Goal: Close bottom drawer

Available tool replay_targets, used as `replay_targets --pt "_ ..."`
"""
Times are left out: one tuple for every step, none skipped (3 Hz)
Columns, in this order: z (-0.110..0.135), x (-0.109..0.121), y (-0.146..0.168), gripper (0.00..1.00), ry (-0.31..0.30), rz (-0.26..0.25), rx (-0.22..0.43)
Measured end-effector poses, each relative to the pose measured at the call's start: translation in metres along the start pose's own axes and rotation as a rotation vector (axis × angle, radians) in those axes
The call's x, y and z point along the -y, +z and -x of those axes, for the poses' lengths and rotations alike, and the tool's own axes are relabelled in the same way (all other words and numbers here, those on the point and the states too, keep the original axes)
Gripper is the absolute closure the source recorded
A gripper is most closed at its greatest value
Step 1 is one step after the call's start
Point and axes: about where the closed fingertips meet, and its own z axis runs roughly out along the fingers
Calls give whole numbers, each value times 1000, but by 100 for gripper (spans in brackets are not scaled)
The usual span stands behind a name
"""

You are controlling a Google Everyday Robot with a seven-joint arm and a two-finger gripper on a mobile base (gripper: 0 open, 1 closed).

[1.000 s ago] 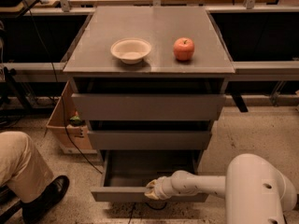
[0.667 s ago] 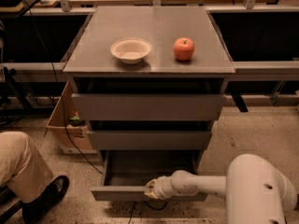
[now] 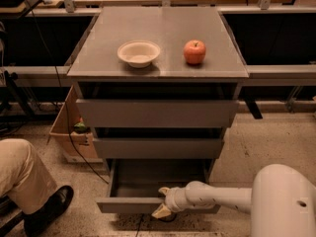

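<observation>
The bottom drawer (image 3: 126, 205) is pulled out of the grey cabinet, its slim flat front near the floor and its dark inside showing. My gripper (image 3: 162, 201) on the white arm sits at the middle of that front. One tan fingertip (image 3: 163, 190) points over the front's top edge and another tan fingertip (image 3: 161, 212) lies below it, so the fingers are spread and straddle the front. The two drawers above, the mid-sized front (image 3: 158, 147) and the tall front (image 3: 158, 113), stand slightly out.
A white bowl (image 3: 138, 53) and a red apple (image 3: 195, 52) sit on the cabinet top (image 3: 158, 31). A person's leg and black shoe (image 3: 47, 209) are at the lower left. A cardboard box (image 3: 69, 132) stands left of the cabinet. Workbenches run behind.
</observation>
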Motion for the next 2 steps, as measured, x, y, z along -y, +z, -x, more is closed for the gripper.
replay_targets --pt "8 -10 -31 61 -21 -10 4" --pt "5 -24 -48 84 -15 -5 7"
